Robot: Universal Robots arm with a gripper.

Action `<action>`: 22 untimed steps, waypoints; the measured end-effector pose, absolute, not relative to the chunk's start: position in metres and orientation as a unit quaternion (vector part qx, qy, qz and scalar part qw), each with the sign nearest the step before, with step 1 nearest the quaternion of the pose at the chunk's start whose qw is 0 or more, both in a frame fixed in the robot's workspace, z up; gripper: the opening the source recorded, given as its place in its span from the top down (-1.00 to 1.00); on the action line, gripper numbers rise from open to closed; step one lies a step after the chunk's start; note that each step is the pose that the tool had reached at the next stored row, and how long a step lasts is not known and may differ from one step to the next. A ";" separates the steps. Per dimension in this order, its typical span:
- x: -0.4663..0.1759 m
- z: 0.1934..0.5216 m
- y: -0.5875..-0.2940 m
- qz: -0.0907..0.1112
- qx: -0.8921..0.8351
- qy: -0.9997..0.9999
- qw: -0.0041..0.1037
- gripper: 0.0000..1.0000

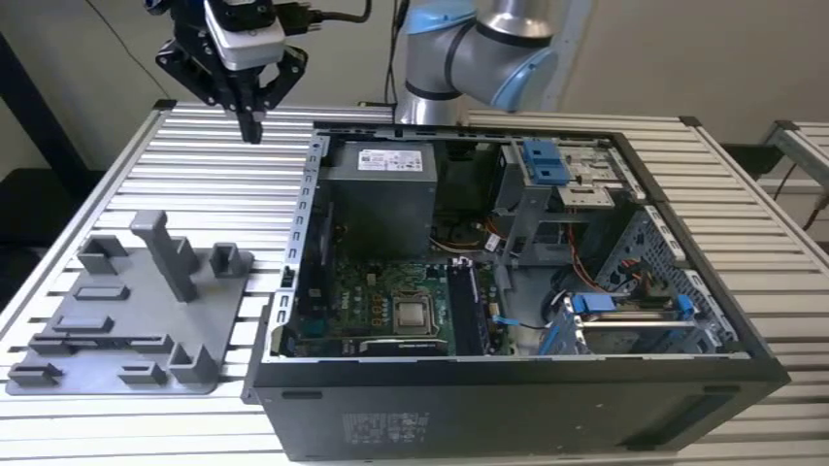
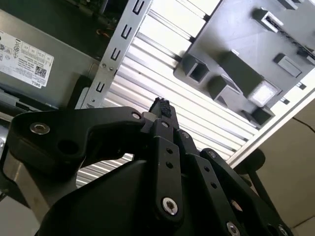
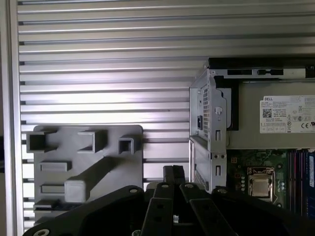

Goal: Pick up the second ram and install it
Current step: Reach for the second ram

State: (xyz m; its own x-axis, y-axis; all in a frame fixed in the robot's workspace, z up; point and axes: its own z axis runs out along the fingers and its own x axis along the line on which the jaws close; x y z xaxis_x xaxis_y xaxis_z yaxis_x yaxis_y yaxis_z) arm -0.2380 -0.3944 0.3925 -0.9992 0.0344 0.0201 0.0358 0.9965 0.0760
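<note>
Slatted alu table [image 1: 194, 184] carries an open PC case [image 1: 518, 408] w/ a grey fixture tray [image 1: 130, 320] just beside it, on the exterior view's left. Robot arm [image 1: 480, 49] stands behind the case. Gripper [image 1: 252, 131] hangs above the table near the case's far corner, fingers pressed together w/ nothing between them, same in both wrist views. Second ram [image 1: 469, 309] sits in its holder on the grey fixture tray, well apart from the gripper.

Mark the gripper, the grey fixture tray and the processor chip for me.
gripper [image 1: 251, 132], exterior view, midway between its fingertips.
grey fixture tray [image 1: 148, 311], exterior view, bare part of its base.
processor chip [image 1: 414, 315], exterior view, middle of its silver lid.
</note>
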 end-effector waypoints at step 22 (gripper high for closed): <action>-0.286 0.393 -0.390 -0.038 -0.015 -0.999 0.009 0.79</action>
